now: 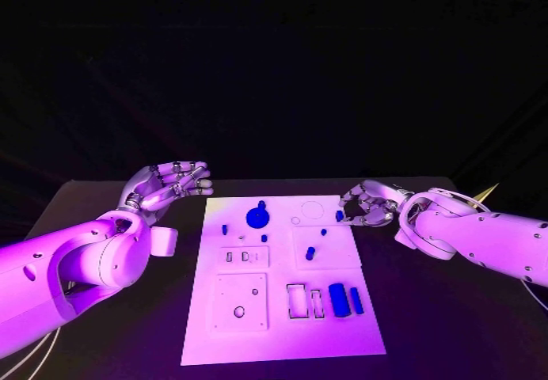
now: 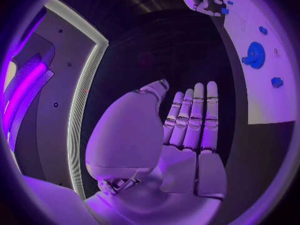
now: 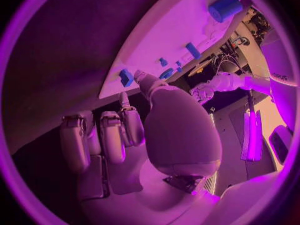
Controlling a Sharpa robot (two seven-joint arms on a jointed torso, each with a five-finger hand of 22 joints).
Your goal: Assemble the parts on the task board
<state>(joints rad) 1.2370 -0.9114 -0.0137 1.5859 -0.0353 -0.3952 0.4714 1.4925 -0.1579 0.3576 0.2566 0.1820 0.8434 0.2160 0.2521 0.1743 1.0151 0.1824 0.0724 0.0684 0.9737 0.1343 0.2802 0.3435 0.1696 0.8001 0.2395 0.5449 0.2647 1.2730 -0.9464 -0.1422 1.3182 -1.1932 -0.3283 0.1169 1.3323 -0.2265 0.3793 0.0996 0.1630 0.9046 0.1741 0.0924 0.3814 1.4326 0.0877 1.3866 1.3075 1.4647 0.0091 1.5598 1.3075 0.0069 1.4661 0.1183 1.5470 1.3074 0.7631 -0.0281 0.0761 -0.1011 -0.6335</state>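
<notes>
The white task board [image 1: 279, 332] lies in the middle of the table. On it sit a blue round disc [image 1: 257, 217], several small blue parts such as one at mid-board [image 1: 310, 253], and two larger blue pieces [image 1: 338, 298] near the front right. My left hand [image 1: 171, 184] hovers left of the board's far corner with slightly bent fingers [image 2: 199, 120] close together and holds nothing. My right hand [image 1: 367, 204] is at the board's far right edge, fingers curled. Its thumb tip [image 3: 140, 77] lies right beside a small blue part [image 3: 126, 77]; whether it pinches the part is unclear.
Black table surrounds the board, with bare room on both sides and in front. Two slim rectangular frames [image 1: 304, 302] stand beside the larger blue pieces. From the left wrist, the disc [image 2: 255, 55] and the board's edge [image 2: 262, 105] appear to one side.
</notes>
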